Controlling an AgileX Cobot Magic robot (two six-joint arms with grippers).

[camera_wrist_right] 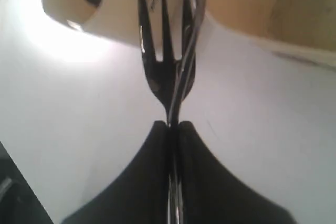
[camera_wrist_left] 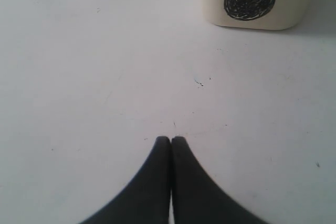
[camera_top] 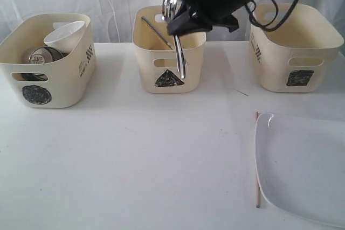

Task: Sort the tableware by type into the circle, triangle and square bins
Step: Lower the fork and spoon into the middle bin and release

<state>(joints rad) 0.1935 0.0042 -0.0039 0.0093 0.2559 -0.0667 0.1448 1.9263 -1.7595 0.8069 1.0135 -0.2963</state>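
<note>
Over the middle cream plastic tub marked with a black triangle [camera_top: 146,57], the right gripper [camera_top: 182,29] pinches a steel fork [camera_top: 181,60] dangling by the near rim. Released here, it may clip that rim and land on the white table [camera_top: 135,149]. The left gripper [camera_wrist_left: 171,140] sits closed, empty.

circle bin [camera_top: 64,79] left | triangle bin [camera_top: 145,63] middle | square bin [camera_top: 280,63] right

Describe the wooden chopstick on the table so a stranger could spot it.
Find the large white square plate at the table's front right in the exterior view. The wooden chopstick lies along its left edge, running front to back. It is the only thin brown stick; everything near it is white.
</note>
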